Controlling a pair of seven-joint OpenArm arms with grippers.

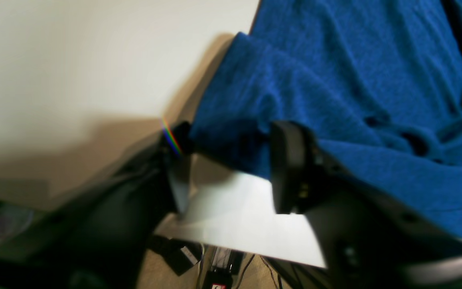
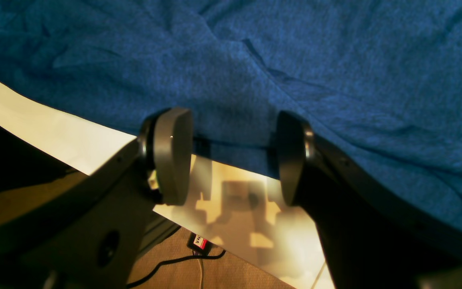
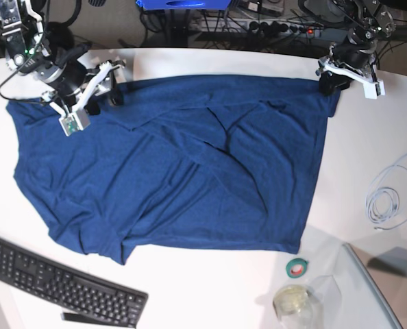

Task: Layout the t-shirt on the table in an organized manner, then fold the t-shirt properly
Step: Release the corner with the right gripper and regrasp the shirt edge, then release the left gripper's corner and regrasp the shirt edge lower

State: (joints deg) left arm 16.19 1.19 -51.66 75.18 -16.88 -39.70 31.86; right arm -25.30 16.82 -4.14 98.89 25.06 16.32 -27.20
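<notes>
The navy-blue t-shirt (image 3: 183, 171) lies spread and wrinkled over the white table (image 3: 210, 288). My left gripper (image 3: 330, 81) sits at the shirt's far right corner. In the left wrist view that gripper (image 1: 231, 134) has its jaws apart, with the bunched corner of the t-shirt (image 1: 355, 80) lying between them, beside bare table (image 1: 54, 60). My right gripper (image 3: 111, 86) is at the shirt's far edge, left of the middle. Seen from the right wrist, it (image 2: 233, 132) is open and straddles the hem of the t-shirt (image 2: 255, 60) near the table edge (image 2: 54, 132).
A black keyboard (image 3: 63, 284) lies at the front left. A green tape roll (image 3: 297, 268) and a clear jar (image 3: 292, 301) sit at the front right, with a coiled white cable (image 3: 385, 199) on the right. Cables clutter the floor beyond the far edge.
</notes>
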